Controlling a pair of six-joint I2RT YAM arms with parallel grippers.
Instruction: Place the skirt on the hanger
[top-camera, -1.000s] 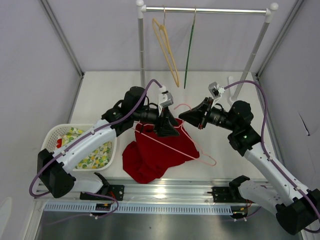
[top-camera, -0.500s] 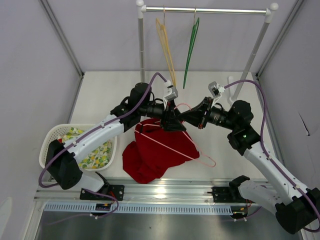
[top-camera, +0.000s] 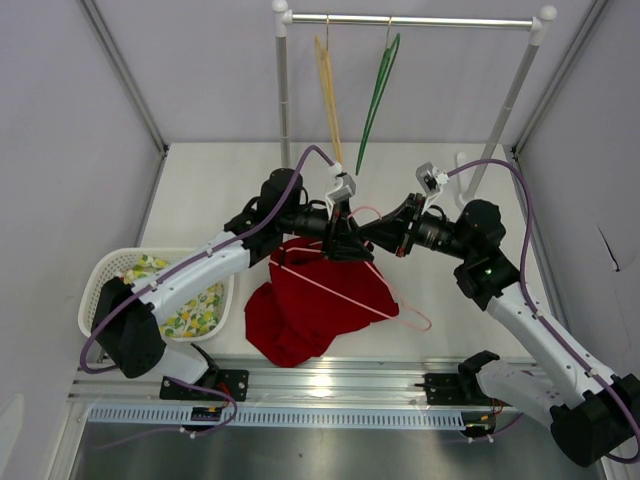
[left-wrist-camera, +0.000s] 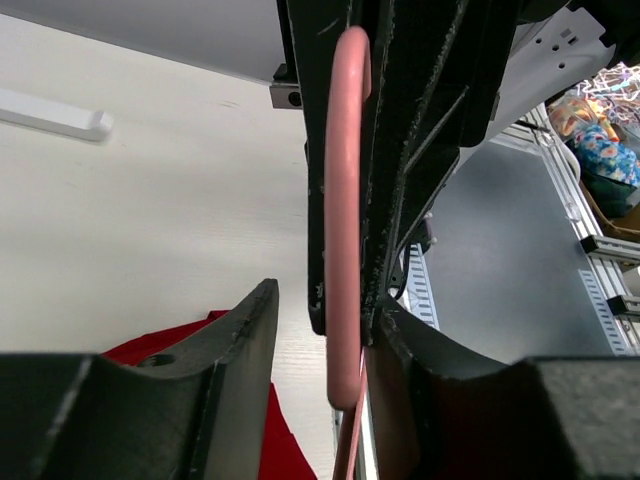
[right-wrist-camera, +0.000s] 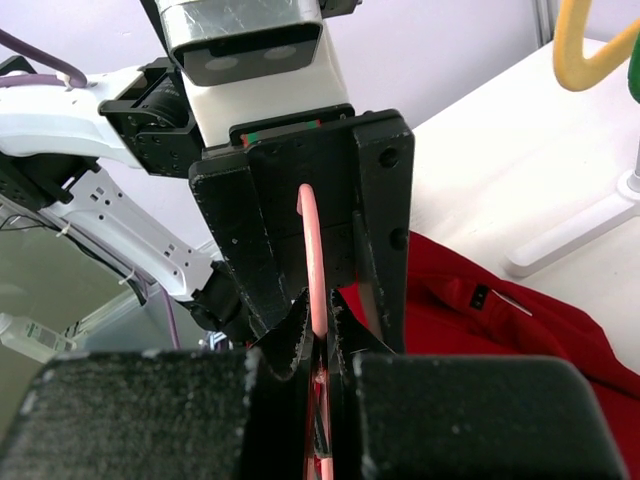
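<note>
The right gripper (top-camera: 372, 237) pinches the top of the pink hanger (top-camera: 340, 292) tight, the left gripper (top-camera: 347, 243) is part open around it, and the red skirt (top-camera: 300, 318) lies on the table (top-camera: 200, 190) under it, near the middle front.

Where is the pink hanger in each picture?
Top view: the pink hanger lies across the red skirt, mid-table.
Left wrist: the pink hanger shows only its hook, upright, centre.
Right wrist: the pink hanger hook is upright, centre.
Shared landmark: the red skirt shows in all three.
</note>
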